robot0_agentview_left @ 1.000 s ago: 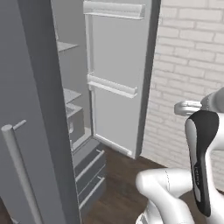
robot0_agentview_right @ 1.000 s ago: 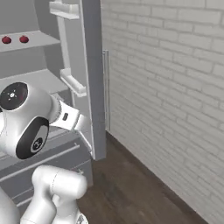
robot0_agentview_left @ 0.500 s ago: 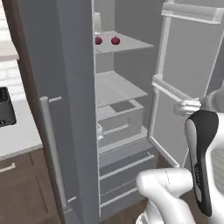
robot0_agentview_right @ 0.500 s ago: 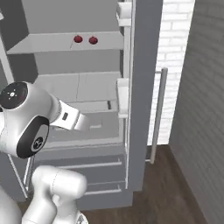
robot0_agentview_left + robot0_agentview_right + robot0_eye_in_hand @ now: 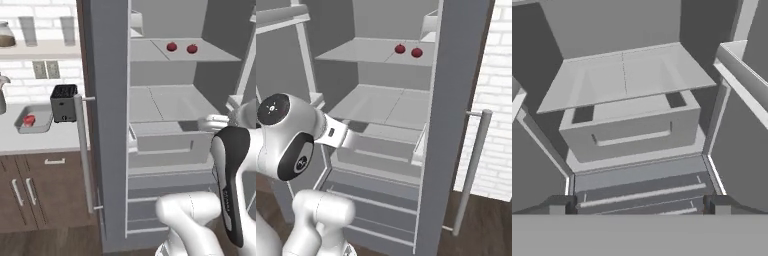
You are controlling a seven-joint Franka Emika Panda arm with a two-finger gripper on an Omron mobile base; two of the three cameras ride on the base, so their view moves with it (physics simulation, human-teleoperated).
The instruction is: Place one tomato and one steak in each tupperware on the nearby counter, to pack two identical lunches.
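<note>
Base swung round: you now face the open fridge (image 5: 165, 150) w/ 2 tomatoes (image 5: 181, 48) on upper shelf; gripper (image 5: 640, 205) jaws spread wide, holding nothing.

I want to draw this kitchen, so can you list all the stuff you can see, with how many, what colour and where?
tomatoes: two, red, side by side on the upper fridge shelf
fridge: one, grey, doors open, in the middle
fridge drawer: one, grey, under the middle shelf
tray: one, grey, on the counter, with something small and red in it
toaster: one, black and silver, on the counter beside the tray
counter: one, pale, left of the fridge, over brown cabinets
cups: two, greyish, on the wall shelf
gripper: one, dark tips, open, facing the fridge drawer, holding nothing
</note>
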